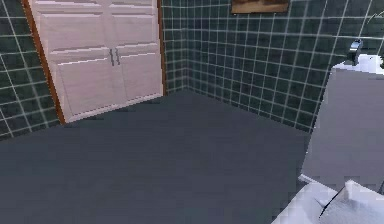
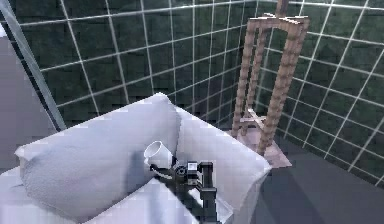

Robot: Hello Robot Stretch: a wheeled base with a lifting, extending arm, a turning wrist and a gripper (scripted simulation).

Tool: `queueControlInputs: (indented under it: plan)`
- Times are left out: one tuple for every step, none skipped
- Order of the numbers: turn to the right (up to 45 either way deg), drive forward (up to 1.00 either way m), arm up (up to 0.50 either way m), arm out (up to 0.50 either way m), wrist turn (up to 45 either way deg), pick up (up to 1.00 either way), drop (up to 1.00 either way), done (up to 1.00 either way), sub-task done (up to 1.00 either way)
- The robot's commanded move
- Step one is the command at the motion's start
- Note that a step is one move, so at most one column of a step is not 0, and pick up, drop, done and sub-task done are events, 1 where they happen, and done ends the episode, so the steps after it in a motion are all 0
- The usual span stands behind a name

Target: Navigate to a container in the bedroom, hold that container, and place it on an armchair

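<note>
Basically, the armchair point(image 2: 90, 160) is reached, and the gripper point(image 2: 166, 168) is seen at its seat by a white container point(image 2: 158, 152). Whether that's held or already set down can't be told.

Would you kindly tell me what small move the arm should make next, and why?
Probably lower the arm slightly: the white container shows at the pincer, before the armchair backrest; whether it is held or already rests on the seat I cannot tell.
</note>
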Motion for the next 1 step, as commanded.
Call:
queueControlInputs:
  plan:
    - [0.0, 0.0, 0.0, 0.0, 0.0, 0.0, 1.0, 0.0, 0.0]
